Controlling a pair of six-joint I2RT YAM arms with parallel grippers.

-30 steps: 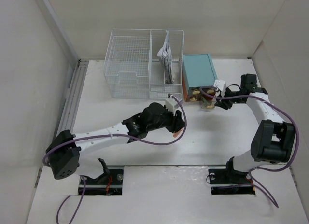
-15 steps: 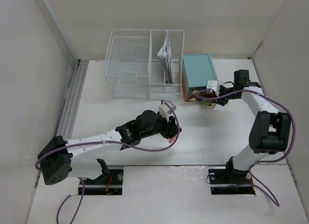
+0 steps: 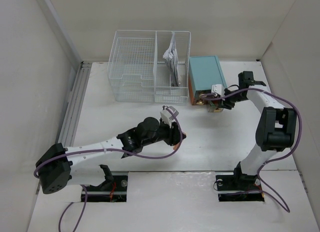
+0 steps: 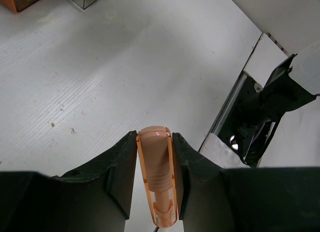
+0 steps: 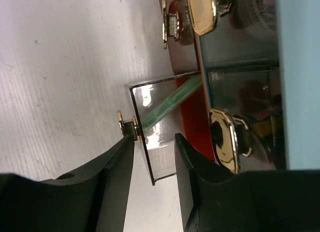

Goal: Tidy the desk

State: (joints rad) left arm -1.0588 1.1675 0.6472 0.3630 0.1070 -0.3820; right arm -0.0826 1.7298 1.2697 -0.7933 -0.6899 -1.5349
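Sitting mid-job, by my read: the desk (image 3: 100,122), the big white top filling the overhead view w/ its rail at the left, is carrying a wire basket (image 3: 132,72) at the far edge and a teal drawer box (image 3: 205,74) just beside it. Left gripper (image 3: 176,134) is hovering over mid-desk, clamping an orange tube (image 4: 156,172) that's not yet stowed. Right gripper (image 3: 220,99) is reaching at the box front, jaws half parted, straddling the front of a small clear drawer (image 5: 165,107), not pinching it as far as I'm seeing. Stowing the tube and shutting that drawer are looking like what's left. Overhead is giving layout only. Left wrist cam is showing the tube btwn the fingers. Right wrist cam is showing a green stick (image 5: 172,102) in the drawer and its gold knob (image 5: 127,127).
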